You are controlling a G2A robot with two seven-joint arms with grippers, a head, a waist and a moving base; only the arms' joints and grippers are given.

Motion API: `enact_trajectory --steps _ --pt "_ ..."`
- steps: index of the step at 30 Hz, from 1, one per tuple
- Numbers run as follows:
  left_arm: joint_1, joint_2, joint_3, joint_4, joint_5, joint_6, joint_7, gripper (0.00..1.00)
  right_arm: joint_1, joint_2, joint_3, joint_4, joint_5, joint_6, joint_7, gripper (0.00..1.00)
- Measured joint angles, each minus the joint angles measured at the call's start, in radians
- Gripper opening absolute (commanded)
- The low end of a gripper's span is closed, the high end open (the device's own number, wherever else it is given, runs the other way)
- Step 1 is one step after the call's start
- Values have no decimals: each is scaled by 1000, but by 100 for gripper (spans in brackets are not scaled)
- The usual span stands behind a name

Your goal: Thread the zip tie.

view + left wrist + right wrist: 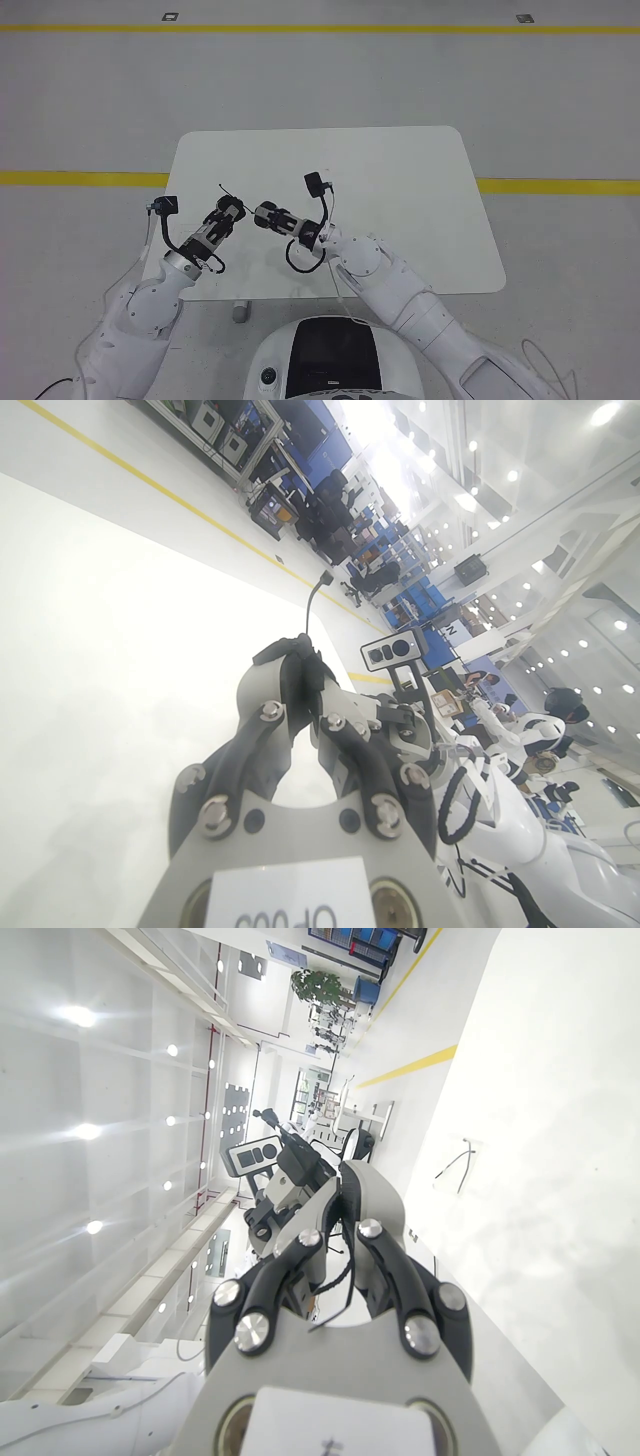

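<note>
Left wrist view: left gripper (300, 650) has both fingers pressed together on one black zip tie (310, 605). The strip rises out of the fingertips in a slight curve, and its square head is at the free end, in the air over the white table (100, 625).

Right wrist view: right gripper (345, 1183) is likewise pinched tight, no gap between the pads. A thin black length of zip tie (350, 1278) runs back between its fingers toward the palm. The other arm's gripper sits just beyond the fingertips.

Top view: two grippers counted, left gripper (233, 207) and right gripper (262, 212), tip to tip and nearly touching, above the near half of the table (400, 180). A fine dark line bridges the short gap between them. The zip tie (224, 192) shows as one thin strip slanting away from the left fingertips toward the table's far left corner. Count: one tie, though I cannot tell for sure that the length in the right gripper is the same piece.

Beyond the table: one table, rounded corners, a thin dark bent strip resting on it. Two yellow floor lines (560, 186) cross the pale floor, and two small dark floor markers (171, 16) lie by the far one.
</note>
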Motion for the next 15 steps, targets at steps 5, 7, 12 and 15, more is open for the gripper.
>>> enact_trajectory --steps 5,7,12,15 --pt "0 0 0 0 0 0 0 0 -3 -1 2 -4 -1 -3 2 0" --pt "0 0 0 0 0 0 0 0 -4 -1 3 -5 -1 -2 4 0" --pt "0 0 0 0 0 0 0 0 -5 -2 4 -4 -1 -1 5 0" --pt "0 0 0 0 0 0 0 0 -4 -3 5 0 0 3 5 0"
